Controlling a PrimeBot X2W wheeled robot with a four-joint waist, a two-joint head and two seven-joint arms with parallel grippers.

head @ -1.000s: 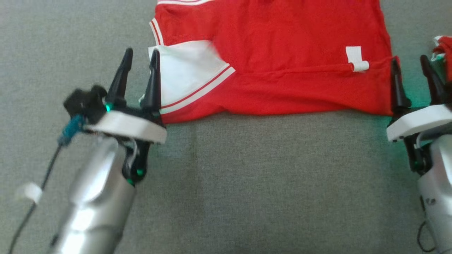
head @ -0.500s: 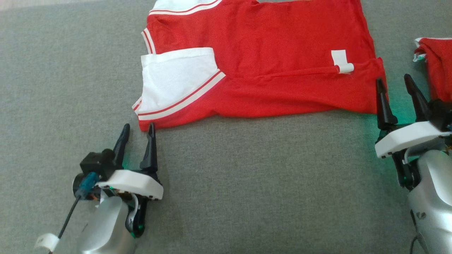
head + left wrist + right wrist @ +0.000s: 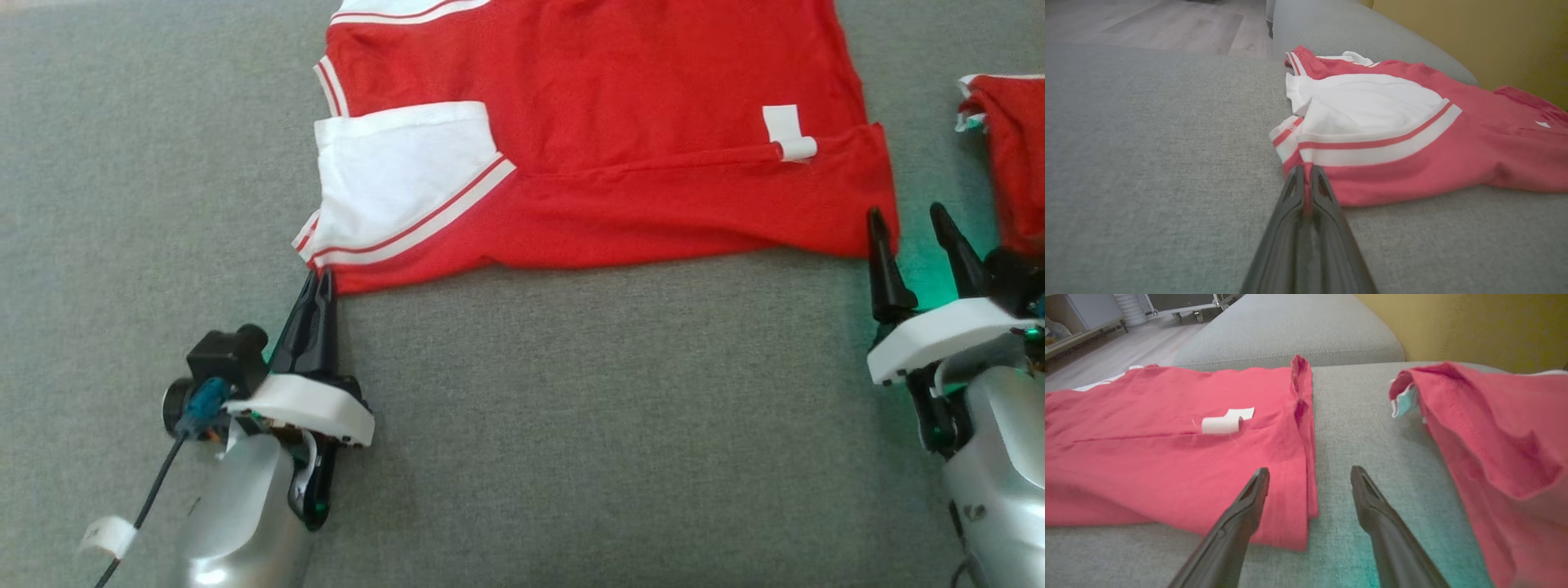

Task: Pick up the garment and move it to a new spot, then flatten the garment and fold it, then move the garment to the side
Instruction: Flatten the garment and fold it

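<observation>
garment: red body; white panel bordered by red and white stripes; the same striping at its top edge
tag: white against the red cloth
second cloth: red; pale bluish-white patch at its edge
sofa: grey weave, faintly flecked
left gripper: black fingers; white collar; blue plug beside it
right gripper: black fingers; white collar; green glow on the grey beside it
forearms: silver
back panel: mustard yellow
floor: pale grey-brown wood grain

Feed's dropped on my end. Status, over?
Left gripper shut on garment, near corner. Right gripper open, straddling the other near corner. Second red cloth close beside it.
</observation>
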